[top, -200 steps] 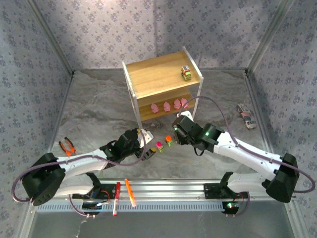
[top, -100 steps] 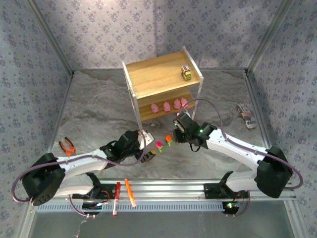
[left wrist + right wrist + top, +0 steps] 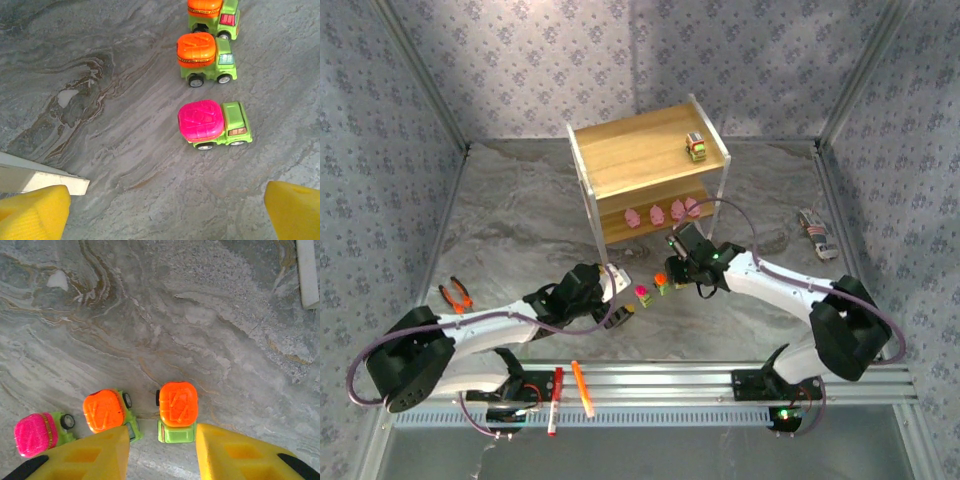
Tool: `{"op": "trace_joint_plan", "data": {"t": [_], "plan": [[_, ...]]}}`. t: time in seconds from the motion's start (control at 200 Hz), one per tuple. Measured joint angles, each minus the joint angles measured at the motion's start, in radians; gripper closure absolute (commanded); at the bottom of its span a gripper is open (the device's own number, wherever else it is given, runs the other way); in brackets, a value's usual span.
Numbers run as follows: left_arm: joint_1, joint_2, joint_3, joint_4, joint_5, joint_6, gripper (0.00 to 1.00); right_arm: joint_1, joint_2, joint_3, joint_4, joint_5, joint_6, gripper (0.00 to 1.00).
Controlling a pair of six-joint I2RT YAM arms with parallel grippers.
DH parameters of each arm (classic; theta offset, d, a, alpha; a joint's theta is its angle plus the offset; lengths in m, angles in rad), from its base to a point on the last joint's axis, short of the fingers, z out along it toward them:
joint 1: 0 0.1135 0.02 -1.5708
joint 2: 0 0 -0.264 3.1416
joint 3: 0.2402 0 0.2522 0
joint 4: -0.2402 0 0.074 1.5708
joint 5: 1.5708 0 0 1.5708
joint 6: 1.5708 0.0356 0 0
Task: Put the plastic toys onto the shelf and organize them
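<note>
Marbled tabletop point(image 3: 520, 220): shelf point(image 3: 640, 160) holds pink figures point(image 3: 657, 214), one truck point(image 3: 696, 147); left pincer point(image 3: 165, 210), right pincer point(image 3: 162, 452) open, empty.

A grey, marble-veined tabletop point(image 3: 520, 220) is enclosed on three sides by walls point(image 3: 530, 60) covered in pale blue-grey fabric printed with small floral motifs. Slanting metal frame posts point(image 3: 420, 72) are seen at the corners, and a ribbed aluminium rail point(image 3: 660, 385) is laid along the near edge. The back wall is lit more brightly than the sides.

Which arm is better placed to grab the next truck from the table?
Right, likely. Its jaws sit either side of an orange-topped truck. The left jaws stand wide over bare table, with the magenta-topped truck ahead of them.
</note>
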Motion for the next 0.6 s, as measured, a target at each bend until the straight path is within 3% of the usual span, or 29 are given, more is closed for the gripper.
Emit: {"op": "trace_joint_plan", "data": {"t": [0.6], "plan": [[0.0,0.015,0.0,-0.011,0.007,0.0,0.0,-0.026,0.081,-0.029,0.067,-0.034,-0.007,0.6]]}}
